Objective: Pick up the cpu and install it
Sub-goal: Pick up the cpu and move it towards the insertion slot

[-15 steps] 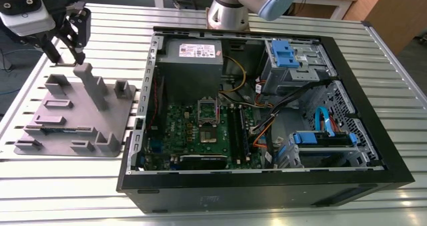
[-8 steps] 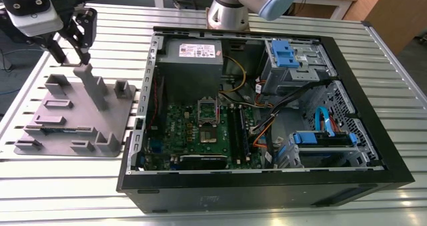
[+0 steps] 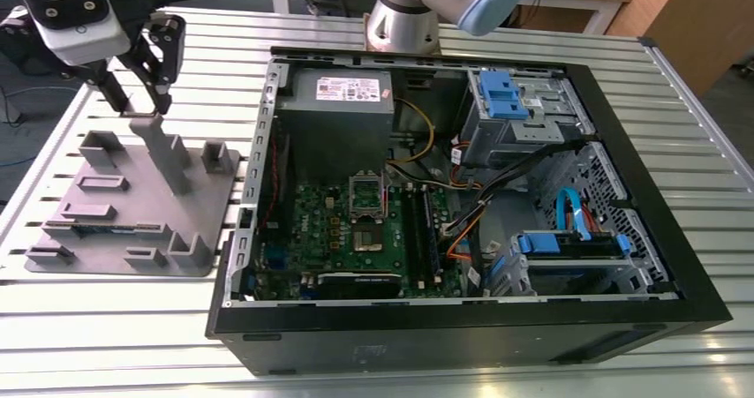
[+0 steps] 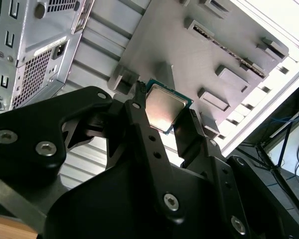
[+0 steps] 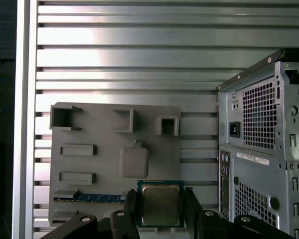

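**CPU held in the pincer above the tray, well apart from the socket**

A ribbed metal table (image 3: 106, 327) carries everything in this scene. Closest to the camera in both wrist views is the pincer (image 5: 160, 201). Its two black fingers (image 5: 131, 206) are clenched on the cpu (image 4: 164, 105), one on each of two opposite edges. The chip sits between the tips, and its silvery top faces the cameras.

Directly below the pincer is the grey plastic tray (image 3: 112, 230). In the exterior view the fingertips hang over the tray's tall post (image 3: 169, 155), clear of the tray's base. I cannot tell from these pictures whether the chip touches the top of the post.

Beside the pincer, further away, the open computer case (image 3: 659, 266) lies on the table. Inside it, well apart from the pincer, is the green motherboard (image 3: 342, 239) with the socket (image 3: 366, 197). The socket frame is open.

In my judgement the picking step is done or nearly done, and the installing step has not begun. A move from here calls for a firm and level hold, because the chip is thin and is gripped only at its edges. The chip's sides must be parallel to the socket's sides before it is placed, and it must go in without force.
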Available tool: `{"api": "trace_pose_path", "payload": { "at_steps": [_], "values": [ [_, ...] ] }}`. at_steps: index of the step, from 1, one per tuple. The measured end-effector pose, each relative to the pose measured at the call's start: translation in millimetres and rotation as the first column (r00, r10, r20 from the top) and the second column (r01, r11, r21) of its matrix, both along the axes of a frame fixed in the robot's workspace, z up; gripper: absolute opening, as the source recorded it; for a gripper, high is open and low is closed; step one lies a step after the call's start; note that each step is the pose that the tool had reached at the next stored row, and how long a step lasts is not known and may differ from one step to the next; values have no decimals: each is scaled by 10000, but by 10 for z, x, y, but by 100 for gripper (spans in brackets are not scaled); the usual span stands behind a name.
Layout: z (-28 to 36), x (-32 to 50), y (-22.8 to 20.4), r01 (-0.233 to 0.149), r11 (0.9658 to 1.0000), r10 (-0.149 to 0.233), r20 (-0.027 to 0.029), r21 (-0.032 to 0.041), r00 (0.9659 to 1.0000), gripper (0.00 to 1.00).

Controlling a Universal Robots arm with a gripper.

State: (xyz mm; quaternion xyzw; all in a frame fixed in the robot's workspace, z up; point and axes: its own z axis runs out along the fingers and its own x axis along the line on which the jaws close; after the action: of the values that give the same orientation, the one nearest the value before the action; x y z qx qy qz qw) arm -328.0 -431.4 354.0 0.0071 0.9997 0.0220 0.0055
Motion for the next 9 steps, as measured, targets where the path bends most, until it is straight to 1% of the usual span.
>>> {"api": "trace_pose_path", "payload": {
  "at_steps": [9],
  "values": [
    [-2, 181, 0, 0, 10000, 0, 1, 1, 10000, 47]
  ]
}}
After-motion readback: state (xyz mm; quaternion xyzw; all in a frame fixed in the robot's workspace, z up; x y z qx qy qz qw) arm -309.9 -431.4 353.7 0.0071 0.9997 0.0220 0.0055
